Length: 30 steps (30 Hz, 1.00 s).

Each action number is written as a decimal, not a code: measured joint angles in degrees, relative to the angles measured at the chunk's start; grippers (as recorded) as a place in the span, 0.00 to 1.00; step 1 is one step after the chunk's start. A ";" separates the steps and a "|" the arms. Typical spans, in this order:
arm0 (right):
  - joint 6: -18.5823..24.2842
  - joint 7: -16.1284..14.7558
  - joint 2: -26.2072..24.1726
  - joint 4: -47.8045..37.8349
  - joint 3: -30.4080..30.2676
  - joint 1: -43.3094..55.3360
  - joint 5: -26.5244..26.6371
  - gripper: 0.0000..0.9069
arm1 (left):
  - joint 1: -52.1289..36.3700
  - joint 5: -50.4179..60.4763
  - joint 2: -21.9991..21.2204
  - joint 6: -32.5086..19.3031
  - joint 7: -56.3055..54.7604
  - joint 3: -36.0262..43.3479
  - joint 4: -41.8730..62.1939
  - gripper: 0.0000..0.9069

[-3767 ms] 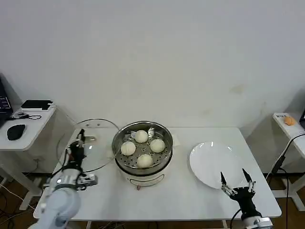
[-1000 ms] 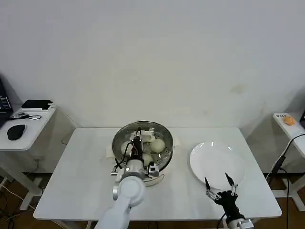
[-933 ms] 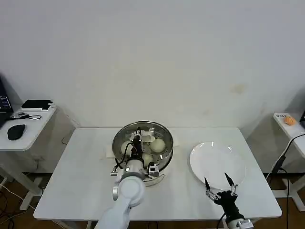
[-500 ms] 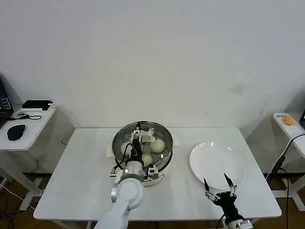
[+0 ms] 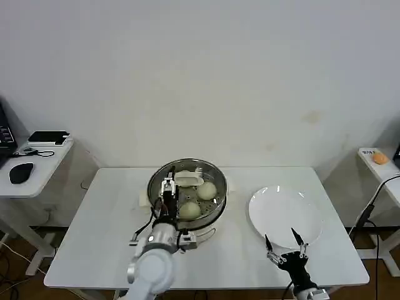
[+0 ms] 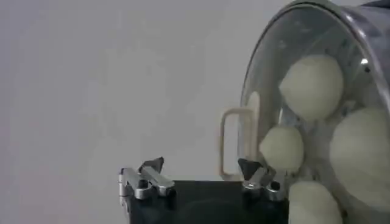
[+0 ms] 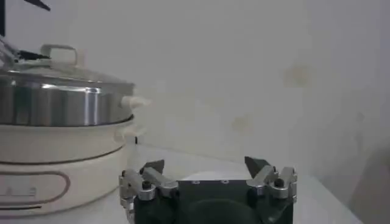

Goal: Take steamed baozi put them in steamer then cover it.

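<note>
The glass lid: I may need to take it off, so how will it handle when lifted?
The glass lid looks rigid and probably breakable, so set it down gently. Its smooth dome likely slips; the looped handle seems the safer grip. It sits level on the steamer, so it should lift straight off.

White table (image 5: pixel 112 212): steamer (image 5: pixel 187 215), plate (image 5: pixel 284 215)

cream-white baozi (image 5: pixel 190 210) in shiny steel steamer (image 5: pixel 215 204).
</note>
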 measured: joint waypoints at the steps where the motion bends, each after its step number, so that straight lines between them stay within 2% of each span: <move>1: -0.06 0.00 -0.10 0.09 -0.01 -0.09 0.10 1.00 | 1.05 -0.62 0.62 -0.16 -0.29 -0.37 -1.34 1.00; 9: -1.19 0.30 -0.89 1.02 -0.59 -1.13 0.93 1.00 | 11.88 -11.08 4.71 -1.76 -6.22 -5.55 -11.80 1.00; 11: -1.76 0.52 -1.09 1.30 -0.82 -1.43 0.98 1.00 | 14.39 -16.78 5.10 -3.11 -9.95 -7.97 -13.07 1.00; 21: -5.89 2.12 -2.65 3.87 -1.82 -4.03 1.54 1.00 | 24.22 -54.54 4.79 -16.70 -24.95 -20.73 -10.36 1.00; 26: -7.41 2.79 -3.46 6.01 -1.59 -5.65 2.67 1.00 | 28.73 -72.75 3.96 -19.39 -27.84 -23.82 -8.46 1.00; 30: -7.77 2.89 -3.60 7.32 -1.62 -6.49 3.30 1.00 | 31.42 -82.23 3.16 -21.35 -28.75 -25.22 -6.51 1.00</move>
